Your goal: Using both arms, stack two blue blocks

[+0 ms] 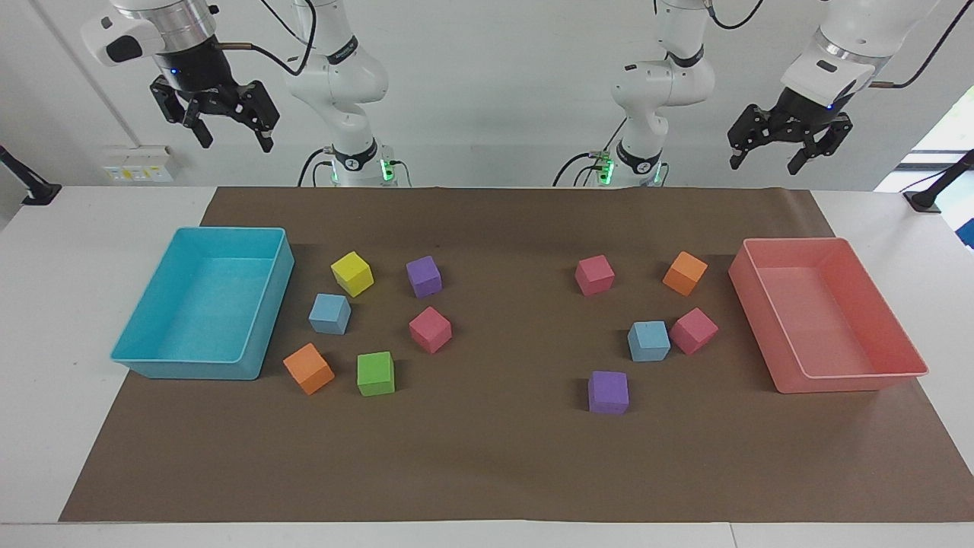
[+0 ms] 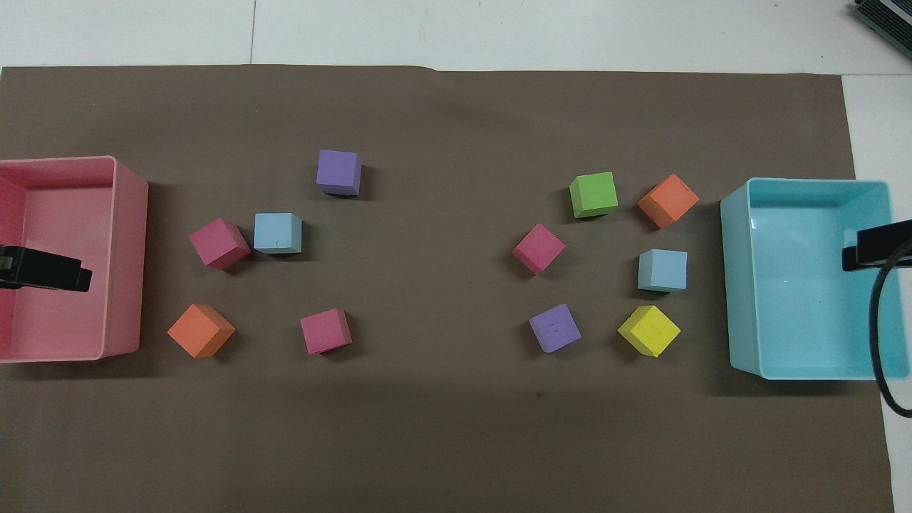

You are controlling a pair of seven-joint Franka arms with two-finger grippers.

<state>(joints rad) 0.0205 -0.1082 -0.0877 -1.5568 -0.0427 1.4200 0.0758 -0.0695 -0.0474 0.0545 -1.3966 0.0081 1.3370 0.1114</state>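
Two sky-blue blocks lie apart on the brown mat. One blue block (image 1: pixel 329 313) (image 2: pixel 662 270) sits toward the right arm's end, beside the turquoise tray, just farther from the robots than a yellow cube (image 1: pixel 352 273). The other blue block (image 1: pixel 648 340) (image 2: pixel 278 233) sits toward the left arm's end, close beside a pink cube (image 1: pixel 693 330). My right gripper (image 1: pixel 236 142) (image 2: pixel 873 246) hangs open and empty high over the turquoise tray. High over the pink tray, my left gripper (image 1: pixel 765 164) (image 2: pixel 46 268) is also open and empty.
A turquoise tray (image 1: pixel 266 320) stands at the right arm's end and a pink tray (image 1: pixel 761 320) at the left arm's end. Purple, pink, orange and green cubes lie scattered around both blue blocks. A band of bare mat (image 1: pixel 510 320) separates the two groups.
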